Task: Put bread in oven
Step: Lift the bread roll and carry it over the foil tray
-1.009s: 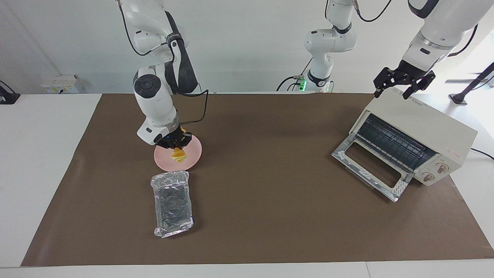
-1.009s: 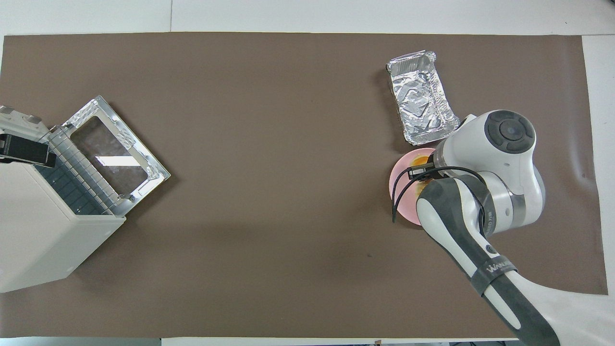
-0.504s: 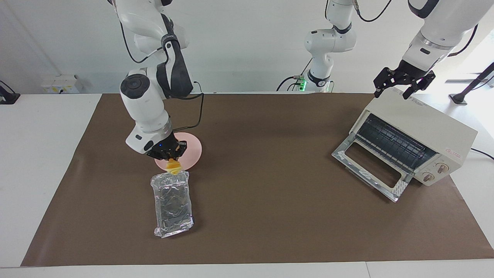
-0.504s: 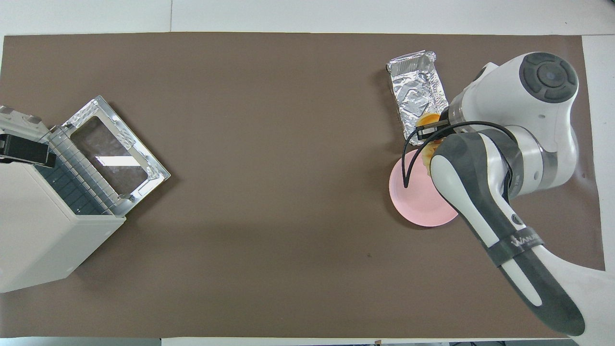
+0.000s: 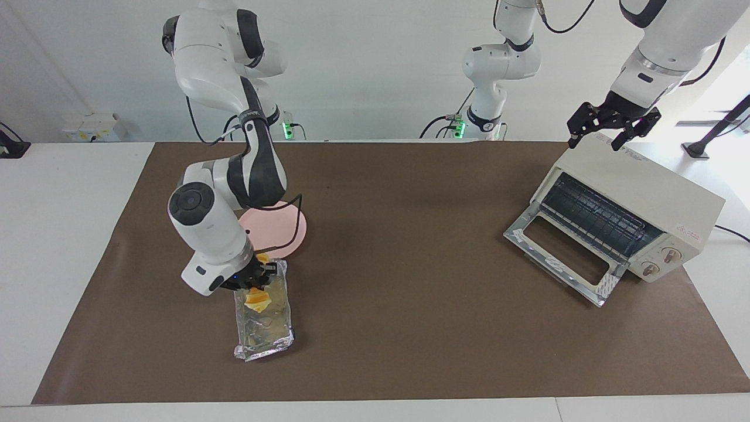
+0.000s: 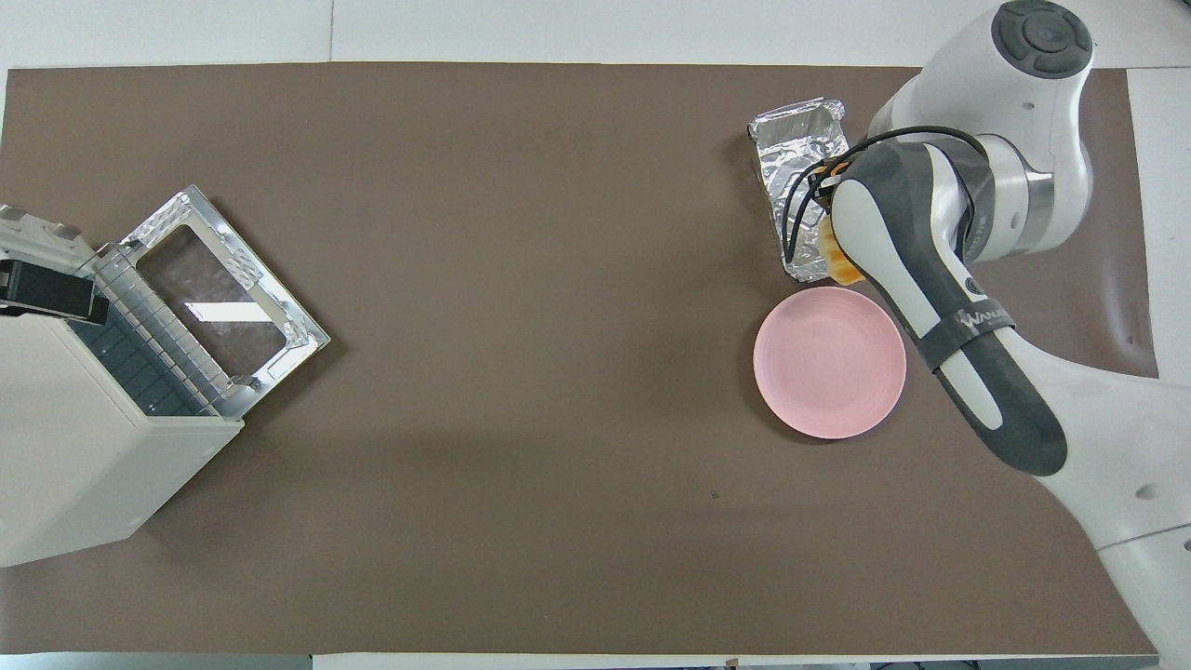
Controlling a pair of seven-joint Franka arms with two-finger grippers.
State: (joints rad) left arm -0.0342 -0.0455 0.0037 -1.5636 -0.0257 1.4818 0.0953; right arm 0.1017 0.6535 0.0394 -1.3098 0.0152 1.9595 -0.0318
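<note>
**Bread held over the foil tray, oven door open**

The right claw is clenched on the bread, a small yellow-orange loaf, and holds it over the end of the foil tray that lies nearer to the robots. Whether the bread touches the tray's floor cannot be told. The rest of the tray holds nothing. The pink plate sits just beside the tray, nearer to the robots, with nothing on it.

The oven stands toward the left arm's end of the surface, well apart from the tray. Its glass door is folded down flat and the dark rack inside is bare. The left claw waits over the oven's top with its fingers spread wide, gripping nothing.
</note>
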